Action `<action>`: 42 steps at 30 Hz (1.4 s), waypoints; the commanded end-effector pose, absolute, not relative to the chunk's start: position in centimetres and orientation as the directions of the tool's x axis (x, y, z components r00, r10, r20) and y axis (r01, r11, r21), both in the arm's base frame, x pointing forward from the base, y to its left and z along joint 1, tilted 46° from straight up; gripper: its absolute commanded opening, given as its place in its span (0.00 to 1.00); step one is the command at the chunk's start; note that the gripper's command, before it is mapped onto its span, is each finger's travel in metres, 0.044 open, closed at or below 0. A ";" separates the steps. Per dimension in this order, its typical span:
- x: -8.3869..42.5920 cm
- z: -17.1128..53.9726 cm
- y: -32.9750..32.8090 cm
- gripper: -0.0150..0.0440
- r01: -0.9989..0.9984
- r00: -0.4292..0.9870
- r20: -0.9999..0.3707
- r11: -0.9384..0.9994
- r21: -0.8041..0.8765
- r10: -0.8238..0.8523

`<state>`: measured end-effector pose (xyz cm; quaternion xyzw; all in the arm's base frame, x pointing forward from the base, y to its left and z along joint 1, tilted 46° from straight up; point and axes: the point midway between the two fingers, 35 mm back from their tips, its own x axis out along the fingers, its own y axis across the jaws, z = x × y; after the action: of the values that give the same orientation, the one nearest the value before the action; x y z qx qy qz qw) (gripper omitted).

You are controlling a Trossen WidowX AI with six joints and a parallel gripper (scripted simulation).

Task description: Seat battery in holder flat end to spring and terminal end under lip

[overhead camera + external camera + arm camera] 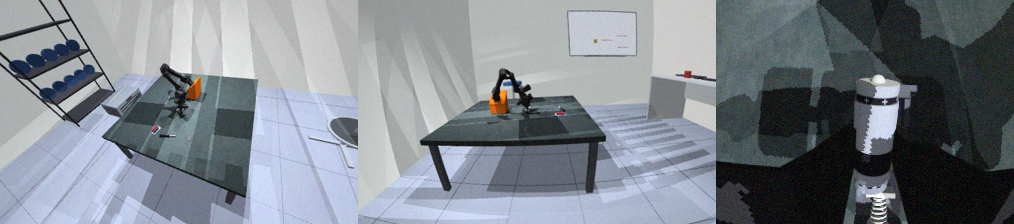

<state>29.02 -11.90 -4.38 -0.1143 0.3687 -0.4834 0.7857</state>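
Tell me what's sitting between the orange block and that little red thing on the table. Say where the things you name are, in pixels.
In the exterior view, the arm's gripper (180, 113) (527, 110) (873, 131) comes down between the orange block (194, 90) (498, 105) and the red piece (154, 129) (560, 113).

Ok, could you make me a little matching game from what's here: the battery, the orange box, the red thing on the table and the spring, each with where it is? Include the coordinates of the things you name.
Things:
1. battery (877, 120)
2. orange box (194, 92) (498, 106)
3. red object (154, 129) (560, 113)
4. spring (878, 209)

Places:
A. on a small white-and-blue piece on the table
B. at the bottom edge of the wrist view
C. between the gripper's (180, 113) (527, 109) fingers
D. standing on the table beside the arm

Pairs: 1-C, 2-D, 3-A, 4-B
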 end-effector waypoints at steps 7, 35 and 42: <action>28.5 -4.5 -12.0 0.37 0.669 0.286 -0.441 0.506 -0.545 -0.851; 26.8 -5.3 -11.5 0.37 0.659 0.325 -0.429 0.527 -0.536 -0.843; 26.4 -5.6 -11.2 0.37 0.657 0.330 -0.434 0.534 -0.532 -0.838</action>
<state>26.92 -11.39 -5.17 -0.1282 0.3394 -0.4676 0.8060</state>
